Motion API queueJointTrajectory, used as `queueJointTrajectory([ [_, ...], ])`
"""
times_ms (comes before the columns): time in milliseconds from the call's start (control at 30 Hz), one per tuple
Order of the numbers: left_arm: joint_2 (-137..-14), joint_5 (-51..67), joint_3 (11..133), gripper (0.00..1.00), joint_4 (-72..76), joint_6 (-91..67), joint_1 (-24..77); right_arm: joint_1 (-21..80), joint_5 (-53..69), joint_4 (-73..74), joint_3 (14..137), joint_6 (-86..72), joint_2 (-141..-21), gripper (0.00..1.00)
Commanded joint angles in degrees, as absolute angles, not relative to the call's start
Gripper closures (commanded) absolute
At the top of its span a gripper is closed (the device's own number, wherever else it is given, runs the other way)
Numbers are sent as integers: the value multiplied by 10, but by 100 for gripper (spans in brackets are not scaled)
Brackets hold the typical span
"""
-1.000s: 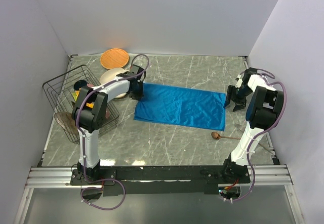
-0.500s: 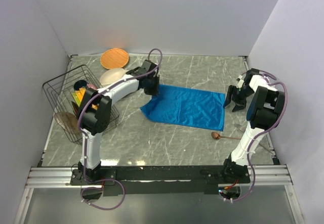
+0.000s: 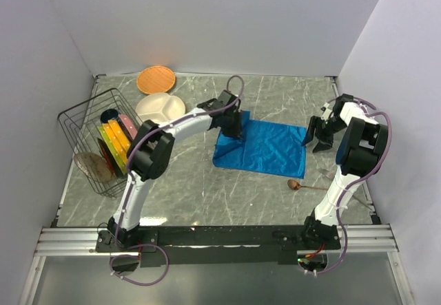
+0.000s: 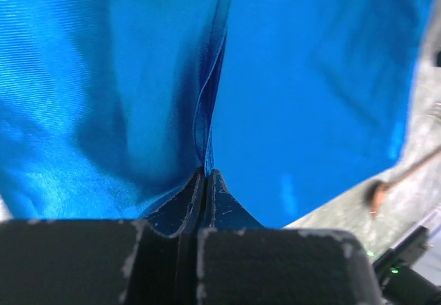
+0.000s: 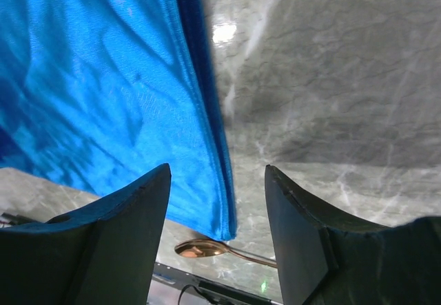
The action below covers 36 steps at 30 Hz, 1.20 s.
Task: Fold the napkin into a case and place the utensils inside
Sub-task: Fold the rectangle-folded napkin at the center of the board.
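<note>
1. Cloth first: the napkin (image 3: 269, 150) lies on the counter (image 3: 200, 188) right of its middle, toward the right edge. Its left side is lifted off the surface, and it is not yet a narrow case.
2. The left tool (image 4: 205, 177) is clamped on that raised side, fingers pressed together with a thin pleat of blue cloth between them. Gripping the edge this way lets the arm carry that side across the flat part, which I judge to be a fold in progress.
3. The right tool (image 5: 217, 181) hangs at the napkin's right edge with fingers apart, holding nothing. Whether it touches the cloth I cannot tell. It seems placed to pin or take that edge so the slippery fabric does not slide.
4. The spoon (image 3: 296, 184) rests on bare counter just beyond the napkin's near right corner. It is apart from the cloth, out of the fold's path and within the right arm's reach.
5. The wire basket (image 3: 83, 122) and white divided plate (image 3: 160, 105) sit by the left edge, well apart from the work.
</note>
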<state>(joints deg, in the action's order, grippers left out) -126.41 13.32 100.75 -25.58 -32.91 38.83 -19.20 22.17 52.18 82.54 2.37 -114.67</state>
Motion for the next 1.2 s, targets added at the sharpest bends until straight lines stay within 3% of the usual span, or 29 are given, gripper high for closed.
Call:
queueJointTrajectory([
  [0, -1288, 177, 1052, 99, -209, -381, 416, -201, 260, 534, 835, 18, -1125, 38],
  [567, -1418, 223, 1194, 99, -109, -482, 473, -203, 394, 495, 796, -47, -1098, 52],
  [667, -1412, 257, 1187, 47, -74, -495, 470, -202, 402, 478, 790, -61, -1095, 45],
  [767, -1363, 276, 1137, 33, -33, -506, 452, -202, 411, 471, 784, -70, -1099, 44],
  [1167, -1139, 229, 915, 30, -104, -378, 340, -137, 374, 412, 753, -120, -1099, 48],
])
